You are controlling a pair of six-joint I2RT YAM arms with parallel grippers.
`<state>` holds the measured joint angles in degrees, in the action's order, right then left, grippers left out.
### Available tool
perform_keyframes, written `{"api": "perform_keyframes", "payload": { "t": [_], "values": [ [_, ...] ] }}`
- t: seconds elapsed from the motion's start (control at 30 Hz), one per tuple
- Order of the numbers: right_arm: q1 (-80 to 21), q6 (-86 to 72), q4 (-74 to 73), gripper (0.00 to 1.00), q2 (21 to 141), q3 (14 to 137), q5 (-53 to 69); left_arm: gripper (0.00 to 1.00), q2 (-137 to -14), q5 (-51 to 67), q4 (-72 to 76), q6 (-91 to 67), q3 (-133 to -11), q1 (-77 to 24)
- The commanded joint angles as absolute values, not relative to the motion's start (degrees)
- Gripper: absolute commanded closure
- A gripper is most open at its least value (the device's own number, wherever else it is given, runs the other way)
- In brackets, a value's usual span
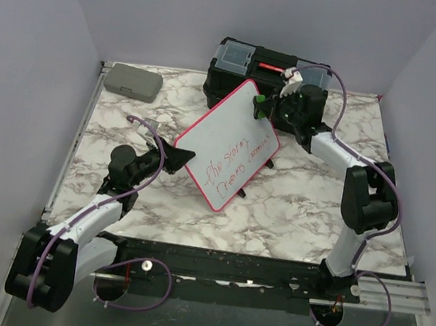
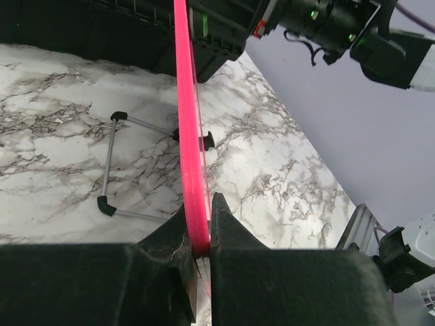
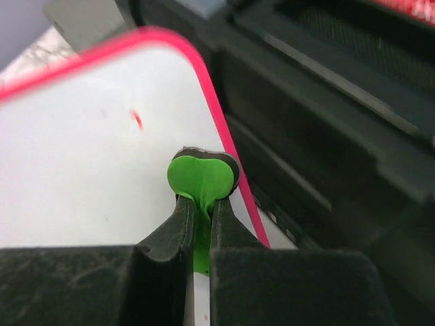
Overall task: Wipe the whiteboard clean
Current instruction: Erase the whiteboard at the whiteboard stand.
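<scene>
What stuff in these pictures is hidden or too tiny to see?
- Red handwriting on the whiteboard: top view, too small to read surely.
- Whiteboard's face: left wrist view sees it edge-on, only the pink frame between the left fingers.
- Green eraser: right wrist view, its lower part hidden by the right fingers.
- Black toolbox: top view, front covered by the whiteboard and right arm.

The whiteboard [image 1: 229, 136] is seen white, framed red-pink and marked with red handwriting. The table [image 1: 302, 198] is marbled white and grey; the toolbox [image 1: 238, 73] black, the upper-left case [image 1: 133, 82] grey, the eraser [image 3: 202, 178] green.
</scene>
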<state>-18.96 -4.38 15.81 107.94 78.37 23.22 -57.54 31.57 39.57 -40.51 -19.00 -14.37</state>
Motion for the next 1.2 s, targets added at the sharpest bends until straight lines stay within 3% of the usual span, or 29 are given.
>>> {"api": "perform_keyframes", "payload": {
  "t": [0.0,0.23,0.63,0.9,1.17],
  "values": [
    [-19.2,-2.6,13.7,0.99,106.8,69.0,25.3,1.00,-57.8,43.8,38.8,-34.0,-18.3,-16.6],
    [-25.6,-1.9,15.8,0.99,101.5,65.7,26.1,1.00,-58.4,43.9,39.0,-34.4,-18.8,-16.6],
    [-22.7,-6.1,11.6,0.99,111.0,85.1,19.4,1.00,-57.1,43.7,37.2,-33.8,-19.0,-16.7],
    [-18.7,-2.4,9.9,0.99,110.7,78.4,17.2,1.00,-57.8,44.0,37.9,-33.8,-19.2,-16.7],
    [-21.6,-0.5,12.6,0.99,105.0,68.1,27.2,1.00,-58.1,43.9,38.1,-33.8,-19.0,-16.7]
  ]
}}
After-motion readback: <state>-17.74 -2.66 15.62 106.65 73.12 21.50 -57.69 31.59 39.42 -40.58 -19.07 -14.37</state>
